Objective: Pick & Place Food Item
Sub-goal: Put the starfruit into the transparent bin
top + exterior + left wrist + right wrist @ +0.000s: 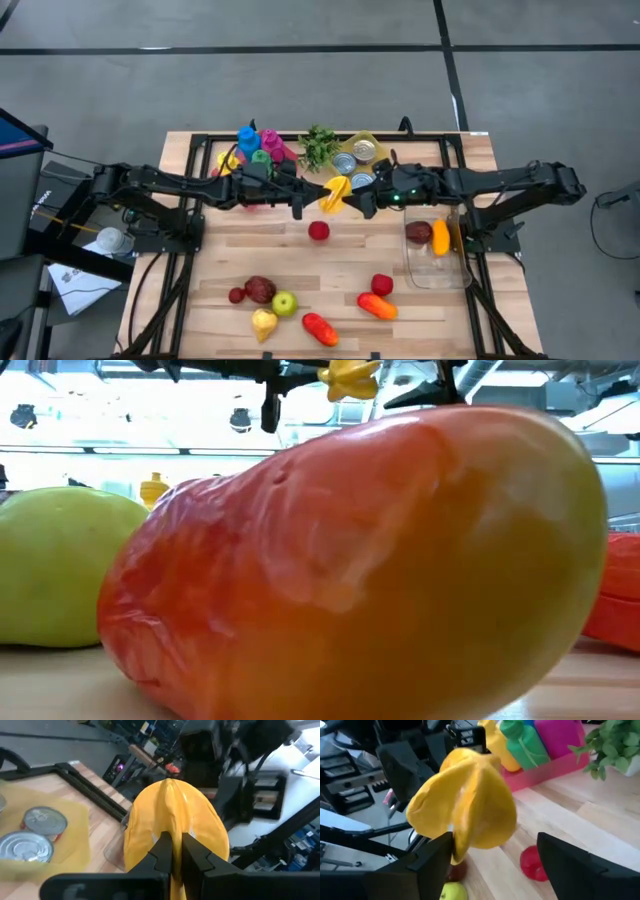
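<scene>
The yellow star fruit hangs above the table [330,260] in the middle of the frame. The left gripper [318,194] pinches it tight. The right gripper [362,199] is spread wide beside it, likely ready to take it toward the tub [432,272] at the right.

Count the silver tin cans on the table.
4, clustered on the yellow tray at the table's far edge, beside the green leafy plant: one far, one on the plant's side, one near the right pincer, one hidden under it. More may hide under the arms.
</scene>
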You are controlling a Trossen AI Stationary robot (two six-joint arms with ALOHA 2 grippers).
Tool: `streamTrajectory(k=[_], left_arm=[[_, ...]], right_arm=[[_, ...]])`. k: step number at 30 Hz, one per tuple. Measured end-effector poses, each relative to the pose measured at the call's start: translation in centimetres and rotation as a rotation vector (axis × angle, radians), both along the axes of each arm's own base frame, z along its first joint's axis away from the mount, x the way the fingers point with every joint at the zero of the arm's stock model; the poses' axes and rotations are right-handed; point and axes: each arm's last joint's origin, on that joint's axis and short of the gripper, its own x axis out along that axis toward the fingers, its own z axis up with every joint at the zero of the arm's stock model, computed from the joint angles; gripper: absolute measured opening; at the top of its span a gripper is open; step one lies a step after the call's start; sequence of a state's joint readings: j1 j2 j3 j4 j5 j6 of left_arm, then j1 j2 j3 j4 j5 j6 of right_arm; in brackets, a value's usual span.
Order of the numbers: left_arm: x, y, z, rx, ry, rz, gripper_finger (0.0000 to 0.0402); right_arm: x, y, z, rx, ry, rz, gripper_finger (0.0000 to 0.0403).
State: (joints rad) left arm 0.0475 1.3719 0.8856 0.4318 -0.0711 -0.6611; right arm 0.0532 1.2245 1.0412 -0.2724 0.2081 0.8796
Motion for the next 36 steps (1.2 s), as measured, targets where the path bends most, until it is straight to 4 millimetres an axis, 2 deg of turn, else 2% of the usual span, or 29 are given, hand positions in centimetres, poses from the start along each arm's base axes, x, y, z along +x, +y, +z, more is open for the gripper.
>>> streamTrajectory(k=[3,7,16,17,21,26,31,34,36], left_arm=[[0.0,0.0,-0.1,0.001,0.008,0.0,0.0006],[0.0,0.0,-0.1,-0.001,0.009,-0.001,0.0006],[0.0,-0.1,0.0,-0.018,0.005,-0.018,0.0006],[0.0,-0.1,0.0,-0.019,0.005,-0.018,0.0009],[0.0,-0.1,0.0,-0.025,0.007,-0.024,0.0035],[-0.3,-0.3,-0.3,-0.029,0.056,-0.071,0.0097],[-1.7,-0.6,0.1,-0.016,0.138,-0.14,0.0178],[-3.5,-0.7,0.5,-0.001,0.226,-0.163,0.0216],[-5.0,-0.8,1.0,0.011,0.273,-0.166,0.0229]], right_arm=[[0.5,0.1,-0.5,0.004,0.014,0.008,0.0258],[1.2,0.2,-0.6,0.011,-0.008,0.05,0.0204],[1.1,0.2,0.0,0.006,-0.058,0.059,0.0023],[1.1,0.2,0.0,0.006,-0.058,0.059,0.0014],[1.0,0.2,-0.1,0.014,-0.052,0.061,0.0018],[0.8,0.6,-0.1,0.015,-0.032,0.069,0.0007],[-1.5,0.6,0.0,0.07,0.071,0.036,0.0005],[-3.5,1.3,-0.1,0.142,0.169,0.029,0.0005],[-5.3,2.0,-0.6,0.225,0.292,0.042,0.0004]])
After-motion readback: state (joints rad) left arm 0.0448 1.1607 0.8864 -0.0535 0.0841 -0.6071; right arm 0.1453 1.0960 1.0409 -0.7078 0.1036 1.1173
